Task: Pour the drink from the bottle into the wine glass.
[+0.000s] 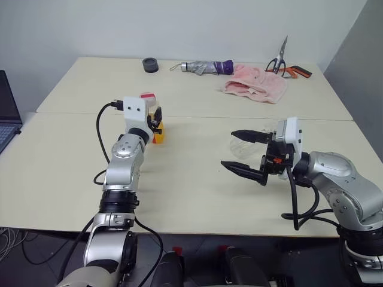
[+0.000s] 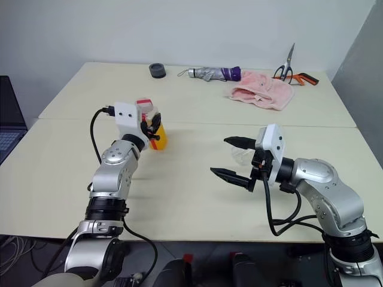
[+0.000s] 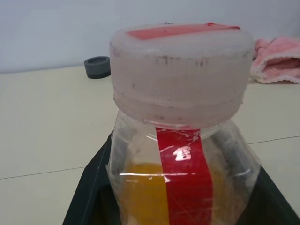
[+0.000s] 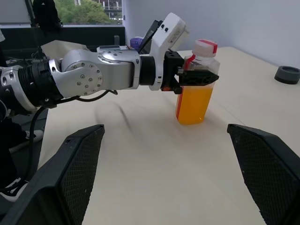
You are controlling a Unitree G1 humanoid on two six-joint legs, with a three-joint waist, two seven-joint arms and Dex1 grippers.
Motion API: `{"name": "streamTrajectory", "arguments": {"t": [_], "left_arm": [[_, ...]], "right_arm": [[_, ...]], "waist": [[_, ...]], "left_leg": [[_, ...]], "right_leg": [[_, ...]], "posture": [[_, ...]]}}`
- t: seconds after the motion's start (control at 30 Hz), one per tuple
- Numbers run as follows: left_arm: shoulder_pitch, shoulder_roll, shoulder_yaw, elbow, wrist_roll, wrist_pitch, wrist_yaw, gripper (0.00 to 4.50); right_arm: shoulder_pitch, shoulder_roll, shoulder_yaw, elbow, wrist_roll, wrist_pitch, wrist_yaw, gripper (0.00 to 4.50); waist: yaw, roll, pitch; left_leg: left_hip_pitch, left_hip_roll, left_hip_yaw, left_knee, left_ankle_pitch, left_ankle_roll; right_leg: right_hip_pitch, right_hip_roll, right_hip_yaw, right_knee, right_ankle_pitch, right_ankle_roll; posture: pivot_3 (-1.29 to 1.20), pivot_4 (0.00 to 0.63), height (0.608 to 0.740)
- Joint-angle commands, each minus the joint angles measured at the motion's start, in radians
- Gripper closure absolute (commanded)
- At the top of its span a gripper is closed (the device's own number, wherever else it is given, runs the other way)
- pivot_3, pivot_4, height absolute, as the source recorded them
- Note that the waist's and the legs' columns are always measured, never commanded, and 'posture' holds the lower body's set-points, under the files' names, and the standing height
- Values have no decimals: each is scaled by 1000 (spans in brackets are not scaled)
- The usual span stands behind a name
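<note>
On the pale table (image 1: 197,179), seen from the head camera, the left gripper (image 1: 157,122) clamps its jaws around the upper body of the bottle (image 1: 158,133), which stands upright toward the robot's left. Orange drink (image 1: 158,137) fills the bottle's lower part below the white-and-red cap (image 1: 148,97). To the right, the right gripper (image 1: 242,154) hangs level over the table, pointing left, its jaws spread wide and gripping nothing. Just behind those jaws stands the wine glass (image 1: 244,145), its clear bowl showing between the two black fingers. Bottle and glass stand well apart. At the far edge lie a folded umbrella (image 1: 206,67), a pink cloth (image 1: 256,83), scissors (image 1: 281,61) and a small dark ring (image 1: 150,64).

From the left wrist, the bottle sits between the black jaws, cap uppermost, its red label strip (image 3: 183,178) running straight up the front, so its long axis is vertical.

From the right wrist, the jaws stand released at either side, framing the left gripper (image 4: 196,77) pinching the bottle (image 4: 196,89) just below the cap, the base resting on the table.

By these views the grasp looks made and the lift not yet begun. The pour turns on one relation: the glass lies to the bottle's right, so the left arm must carry the bottle across and tip its neck toward the bowl. The cap appears to be on, which would block any pour.
</note>
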Motion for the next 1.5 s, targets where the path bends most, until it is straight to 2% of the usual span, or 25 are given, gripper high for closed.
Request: {"name": "streamTrajectory", "arguments": {"t": [0.03, 0.27, 0.77, 1.03, 1.13, 1.3, 1.5], "left_arm": [[-15, -1, -5, -43, 3, -36, -7, 2670], [24, 5, -21, -101, -23, -37, -81, 2671], [107, 24, -19, -257, -221, 3, -369, 2677], [82, 52, -54, -251, -313, 30, -574, 2679], [68, 73, -103, -244, -330, 42, -691, 2679], [45, 95, -177, -218, -318, 30, -836, 2680], [15, 84, -218, -182, -326, 23, -934, 2680]], "right_arm": [[-11, 3, -16, -17, 12, -15, 5, 0], [-11, 2, -12, -18, 2, -24, 7, 0], [22, 21, -24, -34, -9, -23, -47, 0], [64, 50, -46, -64, -42, -12, -185, 0], [72, 53, -38, -96, -51, 10, -225, 0], [30, 71, -29, -133, -26, 97, -296, 0], [-44, 127, -3, -154, -25, 154, -364, 0]], "waist": [[0, 0, 0], [0, 0, 0], [0, 0, 0], [0, 0, 0], [-1, 0, 0], [-3, 0, 0], [-4, 0, 0]], "left_leg": [[0, 0, 0, 0, 0, 0], [0, 0, 0, 0, 0, 0], [0, 0, 0, 0, 0, 0], [0, 0, 0, 0, 0, 0], [0, 0, 0, 0, 0, 0], [0, 0, 1, 0, 0, 0], [0, 0, 0, 0, 0, 0]], "right_leg": [[0, 0, 0, 0, 0, 0], [0, 0, 0, 0, 0, 0], [0, 0, 0, 0, 0, 0], [0, 0, 0, 0, 0, 0], [0, 0, 0, 0, 0, 0], [0, 1, 0, 0, 0, 0], [-1, 2, 1, 0, 0, 0]], "posture": [[0, 150, 740], [0, 150, 740], [0, 150, 740], [0, 150, 740], [0, 150, 740], [0, 150, 740], [0, 150, 740]]}}
